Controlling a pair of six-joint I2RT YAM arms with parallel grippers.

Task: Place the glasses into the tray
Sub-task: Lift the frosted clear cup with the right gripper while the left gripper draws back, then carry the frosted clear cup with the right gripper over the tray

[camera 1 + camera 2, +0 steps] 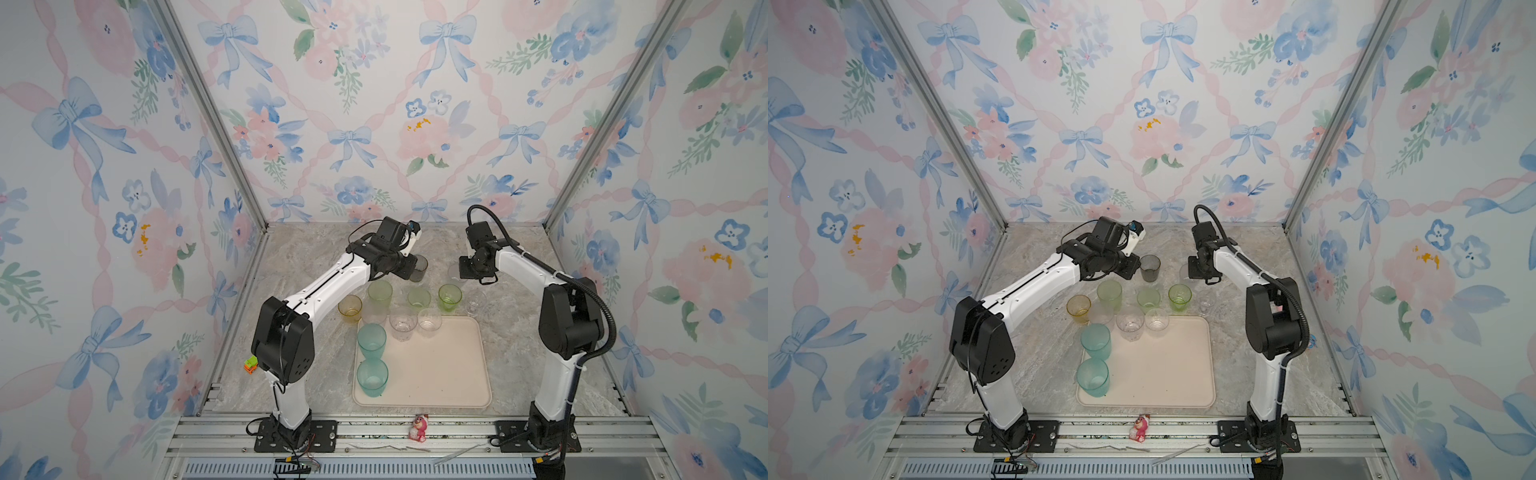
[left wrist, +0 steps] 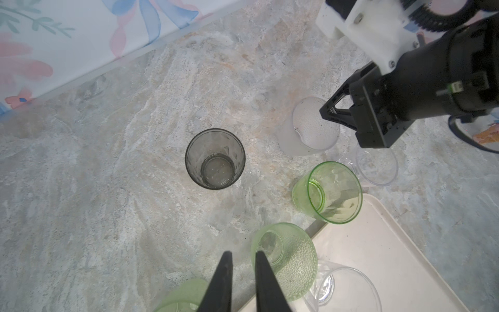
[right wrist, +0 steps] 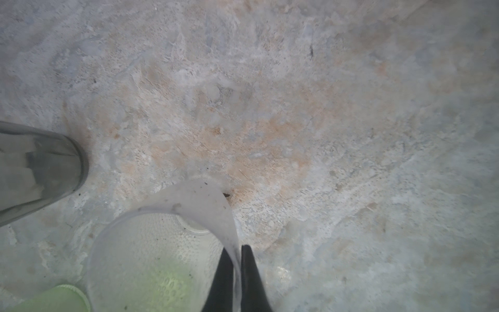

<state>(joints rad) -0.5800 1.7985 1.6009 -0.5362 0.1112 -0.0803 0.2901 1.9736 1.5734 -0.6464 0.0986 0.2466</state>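
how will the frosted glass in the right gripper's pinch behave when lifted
Pinched on one wall by the right gripper, the frosted glass will probably hang tilted. Its thin translucent wall suggests it is light. With so narrow a grip it could swing or slip.

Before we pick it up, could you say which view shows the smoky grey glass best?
The left wrist view: the smoky grey glass stands whole and centred, mouth up. Both top views show it small and far off; the right wrist view catches only one side.

Right end effector (image 3: 235, 249) clamped, left one (image 2: 243, 254) ajar
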